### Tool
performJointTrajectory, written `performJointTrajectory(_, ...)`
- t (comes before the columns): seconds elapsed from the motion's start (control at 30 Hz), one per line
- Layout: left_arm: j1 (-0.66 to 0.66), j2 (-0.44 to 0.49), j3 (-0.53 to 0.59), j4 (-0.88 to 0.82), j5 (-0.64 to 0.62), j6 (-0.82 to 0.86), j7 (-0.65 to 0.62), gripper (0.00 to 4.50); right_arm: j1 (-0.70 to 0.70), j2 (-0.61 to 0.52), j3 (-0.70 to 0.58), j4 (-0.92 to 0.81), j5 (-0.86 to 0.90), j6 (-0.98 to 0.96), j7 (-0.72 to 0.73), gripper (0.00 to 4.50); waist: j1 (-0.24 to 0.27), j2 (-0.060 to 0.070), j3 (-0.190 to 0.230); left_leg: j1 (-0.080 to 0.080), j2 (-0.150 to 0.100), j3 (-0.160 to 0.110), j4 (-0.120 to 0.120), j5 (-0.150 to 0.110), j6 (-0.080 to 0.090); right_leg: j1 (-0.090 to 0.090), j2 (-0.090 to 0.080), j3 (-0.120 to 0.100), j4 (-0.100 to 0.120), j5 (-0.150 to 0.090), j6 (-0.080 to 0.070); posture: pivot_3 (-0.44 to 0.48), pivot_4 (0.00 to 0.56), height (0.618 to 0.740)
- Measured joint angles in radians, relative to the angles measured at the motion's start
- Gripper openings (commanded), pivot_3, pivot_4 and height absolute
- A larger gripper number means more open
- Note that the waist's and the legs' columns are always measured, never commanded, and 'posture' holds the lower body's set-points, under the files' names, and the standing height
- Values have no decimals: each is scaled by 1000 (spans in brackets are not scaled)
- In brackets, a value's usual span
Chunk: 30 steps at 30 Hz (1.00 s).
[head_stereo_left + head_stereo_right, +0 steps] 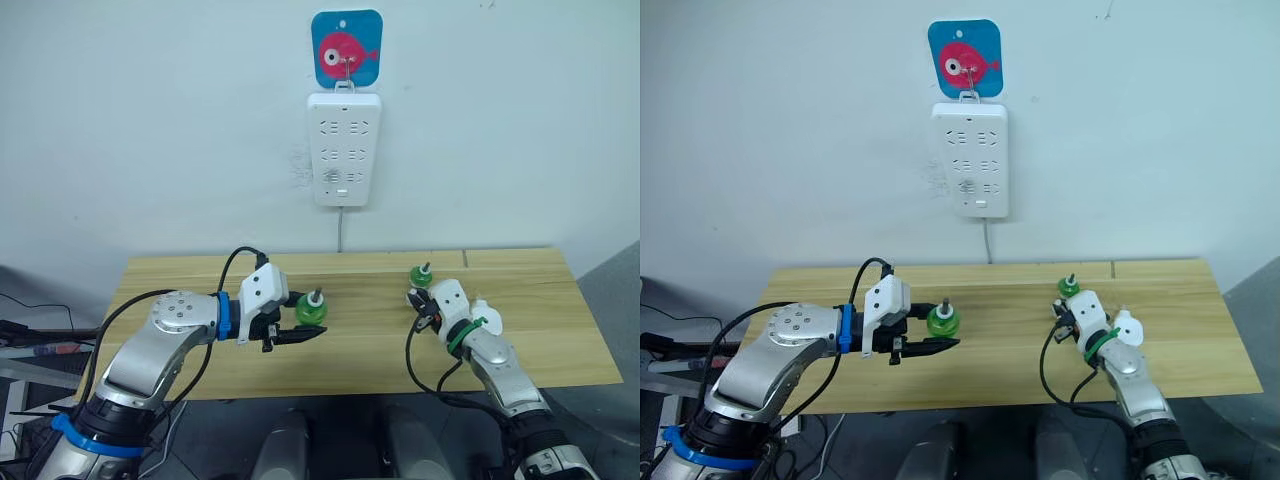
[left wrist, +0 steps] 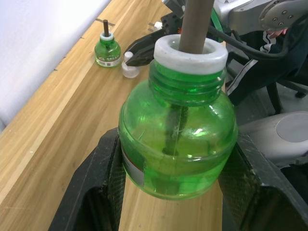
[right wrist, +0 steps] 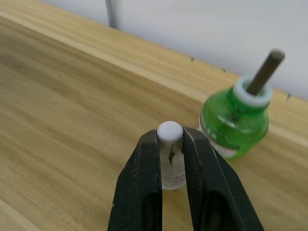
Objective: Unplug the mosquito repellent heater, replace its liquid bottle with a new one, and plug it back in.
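A white power strip [image 1: 343, 148] hangs on the white wall above a wooden table [image 1: 200, 275]. The left gripper [image 1: 297, 336] pinches a green liquid bottle [image 1: 311, 309] between its jaws over the table's left half. The right gripper [image 3: 171, 159] clamps a small white cap [image 3: 170, 131] beside a second green bottle [image 3: 236, 120] near the far right. The heater's whereabouts cannot be told.

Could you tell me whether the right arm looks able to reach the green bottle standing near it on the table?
Probably yes: that bottle stands just beyond the right gripper with bare table between. But the gripper is shut on a small white cap, so it would likely have to release that first.
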Motion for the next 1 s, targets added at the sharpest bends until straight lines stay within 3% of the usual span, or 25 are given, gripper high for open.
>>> performJointTrajectory(0.23,-2,6,0,0,-10,1,-9,2296,1,15,-26,32,6,-19,1,3806,0,0,0,0,0,0,0,0,0,0,0,0,0,0,0,34,252,732)
performJointTrajectory(0.33,-13,2,-1,4,-11,0,-9,2296,44,-3,-44,-89,19,1,10,3820,2,1,0,0,0,0,0,0,0,0,0,0,0,0,0,27,243,732)
performJointTrajectory(0.53,-83,-50,-18,30,-26,0,-30,2296,115,-154,-19,-584,125,243,163,3820,2,1,0,-1,0,-1,0,0,0,1,0,-1,-1,0,0,-34,228,732)
performJointTrajectory(0.67,-187,-134,-59,92,-27,-9,-61,2296,-23,-254,7,-866,302,494,275,3820,-5,1,0,0,0,-2,1,0,0,4,0,-3,-3,0,0,-66,220,732)
performJointTrajectory(0.83,-254,-191,-83,149,-29,-9,-85,2296,-187,-283,-5,-958,514,753,304,3820,-13,1,0,-2,0,-4,0,0,1,5,-1,-4,-10,0,0,-79,200,732)
performJointTrajectory(1.0,-281,-227,-92,178,-29,-8,-97,2296,-251,-277,-6,-957,591,856,294,3820,-17,1,0,-3,-1,-2,0,-1,2,5,-3,-4,-13,0,1,-72,187,732)
